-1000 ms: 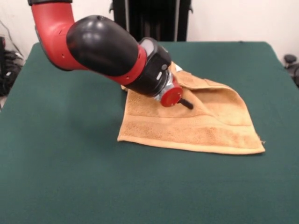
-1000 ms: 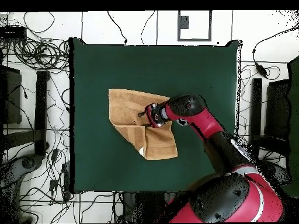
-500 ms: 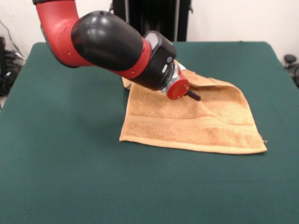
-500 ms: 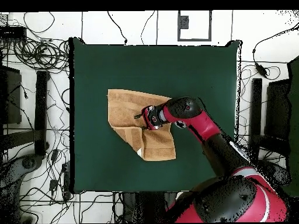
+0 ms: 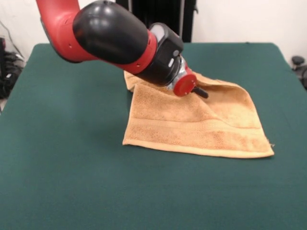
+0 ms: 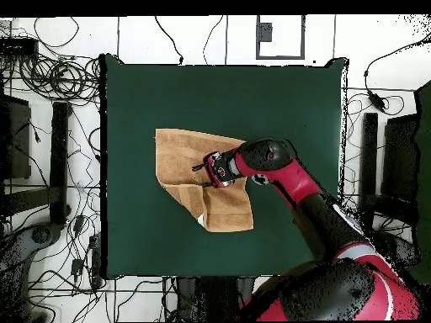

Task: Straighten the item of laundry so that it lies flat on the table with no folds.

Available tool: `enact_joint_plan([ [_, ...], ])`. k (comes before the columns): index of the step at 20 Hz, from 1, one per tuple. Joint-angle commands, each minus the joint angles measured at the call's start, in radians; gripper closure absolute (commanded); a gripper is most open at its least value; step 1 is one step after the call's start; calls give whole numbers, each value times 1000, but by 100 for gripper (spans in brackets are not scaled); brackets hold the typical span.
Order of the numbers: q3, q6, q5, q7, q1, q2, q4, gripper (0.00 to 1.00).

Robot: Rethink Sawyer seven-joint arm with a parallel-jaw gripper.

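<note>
The item of laundry (image 5: 201, 122), a tan-orange terry towel, lies near the middle of the table (image 5: 72, 158), but going from largest to smallest the green-clothed table comes first: it fills most of the front view and the middle of the overhead view, and the towel covers only a small patch of it. Next in size is the arm (image 5: 110, 38), red and black, slanting down from the upper left of the front view until its wrist hangs over the towel's far part. In the overhead view the arm (image 6: 295, 185) reaches up from the lower right to the same spot.

The towel is not flat. Its near edge lies straight on the cloth with a woven band just behind it, while the far part is doubled over in folds (one ridge runs diagonally across the middle). In the overhead view the towel (image 6: 181, 151) shows a flat upper portion and a folded flap toward the bottom.

The gripper (image 5: 201, 92) is smallest: a dark tip past a red disc, at the towel's raised folds. It is spread, not closed on cloth.
</note>
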Motion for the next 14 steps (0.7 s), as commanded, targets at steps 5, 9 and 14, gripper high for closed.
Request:
enact_joint_plan([
  [5,87,-20,25,-64,24,153,-20,0],
  [9,92,-65,11,-104,22,221,-54,0],
  [14,115,-99,6,-127,5,260,-49,0],
])
